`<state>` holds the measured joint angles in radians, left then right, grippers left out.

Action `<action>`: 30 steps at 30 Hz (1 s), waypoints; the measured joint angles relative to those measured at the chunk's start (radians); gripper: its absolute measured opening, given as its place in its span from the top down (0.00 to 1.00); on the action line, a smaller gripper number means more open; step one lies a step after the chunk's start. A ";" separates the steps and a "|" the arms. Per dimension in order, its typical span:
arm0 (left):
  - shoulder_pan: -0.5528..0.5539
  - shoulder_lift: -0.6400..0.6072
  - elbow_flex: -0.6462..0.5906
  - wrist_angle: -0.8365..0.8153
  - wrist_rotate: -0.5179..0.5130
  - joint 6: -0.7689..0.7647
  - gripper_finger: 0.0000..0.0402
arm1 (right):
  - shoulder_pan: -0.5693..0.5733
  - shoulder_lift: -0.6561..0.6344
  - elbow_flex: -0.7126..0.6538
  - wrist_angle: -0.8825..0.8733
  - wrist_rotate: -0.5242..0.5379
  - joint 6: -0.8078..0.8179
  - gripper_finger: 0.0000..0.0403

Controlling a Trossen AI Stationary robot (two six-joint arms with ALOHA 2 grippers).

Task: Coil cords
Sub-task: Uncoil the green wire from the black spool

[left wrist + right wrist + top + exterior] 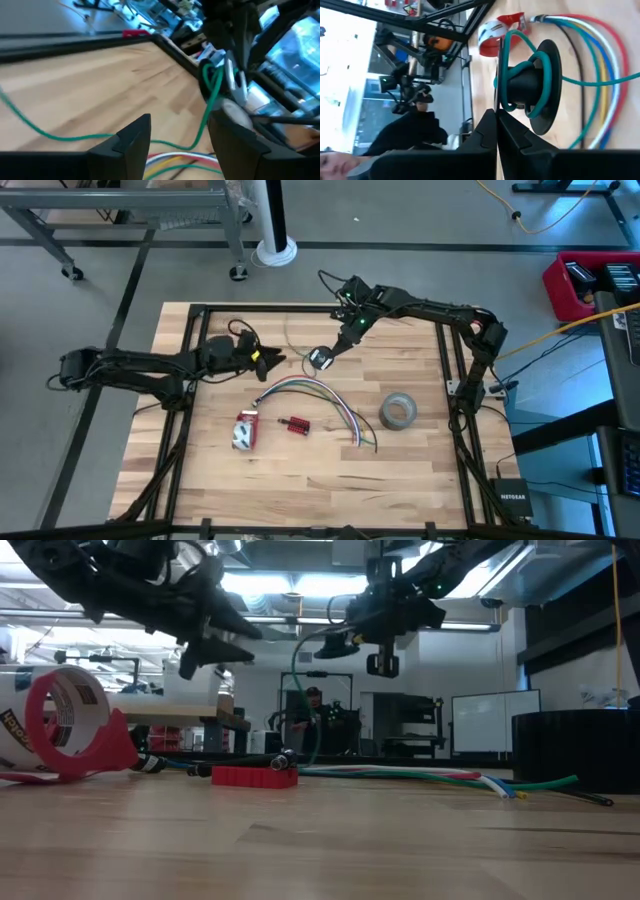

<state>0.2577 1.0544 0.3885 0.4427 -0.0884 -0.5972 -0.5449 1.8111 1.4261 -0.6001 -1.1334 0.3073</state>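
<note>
My left gripper (268, 358) hangs above the worktop (300, 470) near its left side, fingers (131, 140) spread apart and holding nothing. In the left wrist view a green cord (65, 135) runs between those fingers without touching either one.

Below that gripper, a red-and-white tape dispenser (244, 430) lies on the wood, and a small red block (295, 424) sits just beside it. From there a fan of cords (320, 392) in several colours arcs across the middle of the worktop and ends near the grey tape roll (398, 411).

My right gripper (322, 358) is raised over the centre of the worktop, its fingers (487, 135) pressed together on a black spool (536, 87). A few turns of the green cord (506, 80) are wound round the spool's hub, and the rest of it drops down to the worktop, apart from the other cords there.

Far to the right the grey tape roll lies flat, apart from both grippers. In the low view a person (312, 715) shows in the room behind.
</note>
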 joint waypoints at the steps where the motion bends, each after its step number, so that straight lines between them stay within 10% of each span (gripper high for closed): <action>1: -0.013 0.018 0.000 0.032 0.000 -0.018 0.52 | 0.006 0.000 0.000 0.005 0.000 0.005 1.00; 13: -0.129 0.179 0.000 0.303 0.000 -0.142 0.52 | 0.040 0.000 0.000 -0.027 0.047 -0.001 1.00; 30: -0.221 0.198 0.119 0.134 0.000 -0.102 0.52 | 0.086 0.007 0.000 -0.179 0.090 -0.101 1.00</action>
<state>0.0367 1.2528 0.5079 0.5767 -0.0883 -0.6990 -0.4586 1.8179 1.4261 -0.7789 -1.0436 0.2058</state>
